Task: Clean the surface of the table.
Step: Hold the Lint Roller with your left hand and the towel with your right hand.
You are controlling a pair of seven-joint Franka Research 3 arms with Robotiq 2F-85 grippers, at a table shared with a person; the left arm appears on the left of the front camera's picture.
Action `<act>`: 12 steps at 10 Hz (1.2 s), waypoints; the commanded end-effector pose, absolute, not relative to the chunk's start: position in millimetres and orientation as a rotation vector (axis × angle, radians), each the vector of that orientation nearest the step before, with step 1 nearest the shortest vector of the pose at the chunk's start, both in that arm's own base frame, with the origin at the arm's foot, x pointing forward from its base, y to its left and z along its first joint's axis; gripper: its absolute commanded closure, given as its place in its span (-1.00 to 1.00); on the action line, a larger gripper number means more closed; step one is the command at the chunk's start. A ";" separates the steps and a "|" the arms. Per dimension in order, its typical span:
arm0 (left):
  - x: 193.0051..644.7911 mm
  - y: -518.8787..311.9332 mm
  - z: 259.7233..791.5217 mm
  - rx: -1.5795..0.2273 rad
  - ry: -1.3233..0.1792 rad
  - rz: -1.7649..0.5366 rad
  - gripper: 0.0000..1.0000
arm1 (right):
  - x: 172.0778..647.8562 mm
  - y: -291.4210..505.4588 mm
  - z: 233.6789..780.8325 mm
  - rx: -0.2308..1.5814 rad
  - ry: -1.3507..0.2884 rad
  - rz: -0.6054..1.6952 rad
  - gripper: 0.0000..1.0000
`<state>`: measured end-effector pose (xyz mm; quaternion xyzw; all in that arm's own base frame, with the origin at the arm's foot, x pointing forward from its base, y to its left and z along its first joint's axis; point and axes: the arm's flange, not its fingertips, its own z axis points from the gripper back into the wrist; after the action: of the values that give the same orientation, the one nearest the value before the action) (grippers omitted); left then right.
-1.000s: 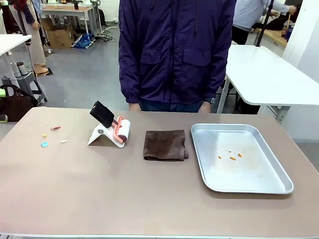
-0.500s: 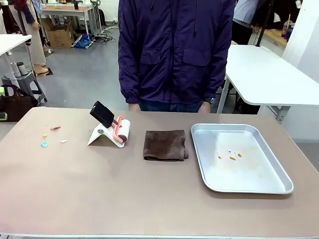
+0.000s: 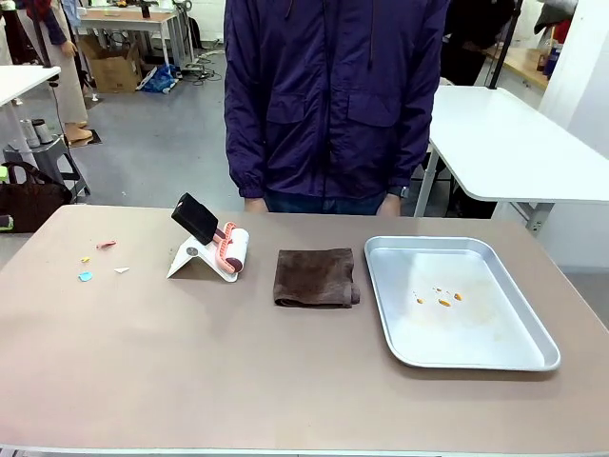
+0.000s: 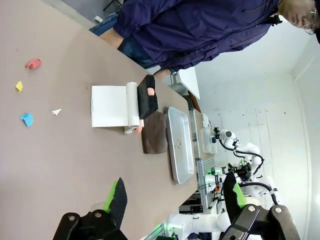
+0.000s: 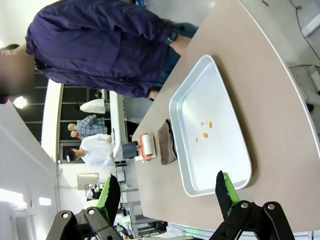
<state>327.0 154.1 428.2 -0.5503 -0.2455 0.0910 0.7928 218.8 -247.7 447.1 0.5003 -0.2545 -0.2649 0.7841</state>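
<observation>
In the left wrist view the left jaws are spread wide with nothing between them. The green-padded fingers [image 4: 117,200] hang in the air above the near part of the worktop [image 4: 60,165]. In the right wrist view the right jaws are also fully parted and hold nothing. Their fingers [image 5: 111,192] are raised over the worktop's end, with the metal tray [image 5: 220,160] below and ahead of them.

From the front, the brownish worktop [image 3: 238,371] spans the whole width, and its near half is bare. Farther in, the shiny rectangular tray [image 3: 476,333] lies flat on the right side, with a few small orange crumbs [image 3: 444,302] on its floor. Just left of the tray, close to it but apart, a folded dark brown cloth [image 3: 314,276] lies flat near the middle. Left of the cloth, a lint roller [image 3: 233,249] leans on a white stand, its black handle pointing up and to the left. Well to the left of that, a few coloured scraps [image 3: 86,276] in pink, yellow, blue and white are scattered on the surface.

At the far edge a person in a dark purple jacket [image 3: 333,95] stands facing the worktop, arms down, hands just behind the rim. Behind and to the right stands a white-topped table [image 3: 514,143].
</observation>
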 end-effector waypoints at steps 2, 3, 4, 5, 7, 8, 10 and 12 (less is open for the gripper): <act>332.4 154.9 442.2 -1.029 -0.517 0.216 -1.00 | 234.5 -212.8 460.4 0.944 -0.538 -0.546 -1.00; 340.5 147.9 456.0 -0.960 -0.508 0.185 -1.00 | 242.7 -189.6 471.7 0.868 -0.553 -0.518 -1.00; 350.1 136.1 472.6 -0.907 -0.509 0.133 -1.00 | 251.4 -163.0 483.8 0.802 -0.568 -0.469 -1.00; 365.1 113.1 489.7 -0.869 -0.500 0.080 -1.00 | 264.2 -128.8 494.2 0.755 -0.572 -0.375 -1.00; 397.4 66.9 509.4 -0.806 -0.490 -0.009 -1.00 | 297.2 -62.4 501.5 0.664 -0.491 -0.180 -1.00; 411.2 56.8 513.2 -0.767 -0.490 -0.026 -1.00 | 315.0 -28.1 502.7 0.602 -0.459 -0.115 -1.00; 435.8 58.8 512.8 -0.690 -0.448 -0.075 -1.00 | 348.0 41.0 501.5 0.512 -0.397 0.029 -1.00; 459.0 56.7 503.9 -0.669 -0.401 -0.118 -1.00 | 375.9 102.7 488.3 0.491 -0.347 0.041 -1.00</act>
<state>447.6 52.6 500.9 -0.3275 -0.2094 -0.0452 0.9202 348.4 95.5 491.4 0.2497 -0.1782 0.0401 0.9510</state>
